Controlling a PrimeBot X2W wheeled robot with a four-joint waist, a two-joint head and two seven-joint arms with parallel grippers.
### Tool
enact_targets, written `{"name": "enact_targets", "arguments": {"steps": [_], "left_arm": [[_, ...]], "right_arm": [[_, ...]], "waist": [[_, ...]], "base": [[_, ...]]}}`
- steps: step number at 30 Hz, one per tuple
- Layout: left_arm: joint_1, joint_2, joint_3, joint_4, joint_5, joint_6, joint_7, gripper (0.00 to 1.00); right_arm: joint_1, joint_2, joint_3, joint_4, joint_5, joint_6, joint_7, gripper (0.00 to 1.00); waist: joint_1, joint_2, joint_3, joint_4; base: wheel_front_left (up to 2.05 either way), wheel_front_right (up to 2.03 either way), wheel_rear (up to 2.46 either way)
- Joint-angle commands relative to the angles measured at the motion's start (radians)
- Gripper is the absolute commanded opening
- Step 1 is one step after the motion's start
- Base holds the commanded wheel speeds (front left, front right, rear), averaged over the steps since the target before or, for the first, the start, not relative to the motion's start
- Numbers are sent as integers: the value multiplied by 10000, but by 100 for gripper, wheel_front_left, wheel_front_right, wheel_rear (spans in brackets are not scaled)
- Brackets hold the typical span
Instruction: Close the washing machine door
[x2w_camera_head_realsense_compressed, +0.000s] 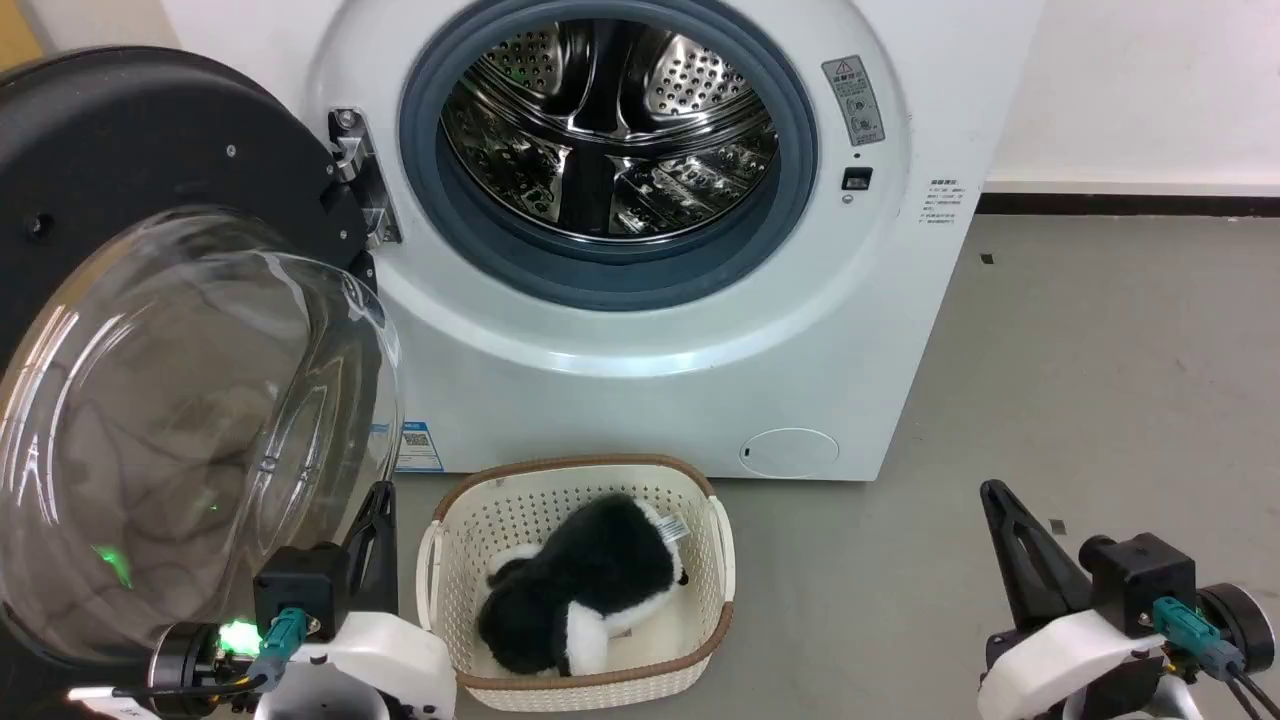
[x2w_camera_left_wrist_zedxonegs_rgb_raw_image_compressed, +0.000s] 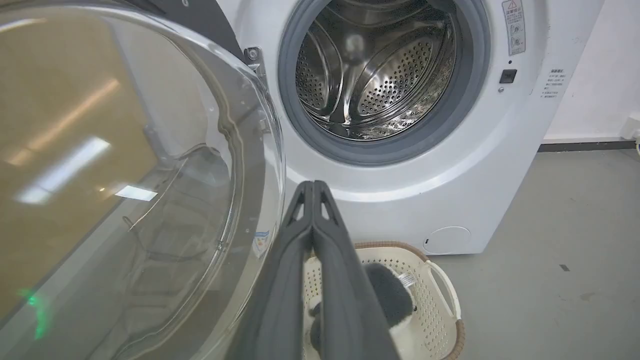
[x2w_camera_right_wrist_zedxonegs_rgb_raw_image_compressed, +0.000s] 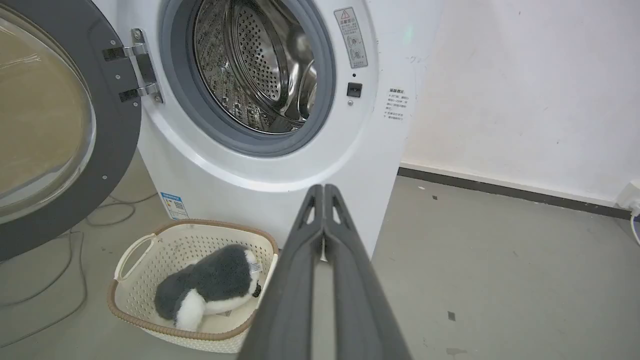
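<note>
The washing machine (x2w_camera_head_realsense_compressed: 640, 360) stands white before me, its steel drum (x2w_camera_head_realsense_compressed: 610, 130) bare inside the grey gasket. Its door (x2w_camera_head_realsense_compressed: 130, 300) hangs wide open at the left on a metal hinge (x2w_camera_head_realsense_compressed: 360, 180), black rim behind, clear glass bowl bulging toward me. In the left wrist view the door (x2w_camera_left_wrist_zedxonegs_rgb_raw_image_compressed: 125, 175) fills the left half beside the machine (x2w_camera_left_wrist_zedxonegs_rgb_raw_image_compressed: 450, 165). My left gripper (x2w_camera_head_realsense_compressed: 380, 497) is shut, fingertips just right of the glass bowl's lower edge, nothing held (x2w_camera_left_wrist_zedxonegs_rgb_raw_image_compressed: 312, 185). My right gripper (x2w_camera_head_realsense_compressed: 992, 490) is shut and empty at the lower right, far from the door (x2w_camera_right_wrist_zedxonegs_rgb_raw_image_compressed: 50, 130); its tips (x2w_camera_right_wrist_zedxonegs_rgb_raw_image_compressed: 320, 187) point at the machine (x2w_camera_right_wrist_zedxonegs_rgb_raw_image_compressed: 280, 170).
A cream perforated basket (x2w_camera_head_realsense_compressed: 720, 560) with a black-and-white plush toy (x2w_camera_head_realsense_compressed: 585, 590) sits on the grey floor against the machine's front, between my arms. Cables (x2w_camera_right_wrist_zedxonegs_rgb_raw_image_compressed: 75, 250) lie on the floor under the door. A white wall with a dark skirting (x2w_camera_head_realsense_compressed: 1130, 205) runs at the right.
</note>
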Motion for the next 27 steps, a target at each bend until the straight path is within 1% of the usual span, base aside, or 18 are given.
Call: {"name": "enact_targets", "arguments": {"steps": [1, 27], "left_arm": [[108, -11, 16, -39, 30, -41, 3, 0], [108, -11, 16, -39, 30, -41, 3, 0]], "right_arm": [[92, 51, -1, -47, -78, 8, 7, 0], [92, 51, -1, -47, -78, 8, 7, 0]], "waist": [[0, -1, 0, 0], [0, -1, 0, 0]], "base": [[0, 0, 0], [0, 0, 0]]}}
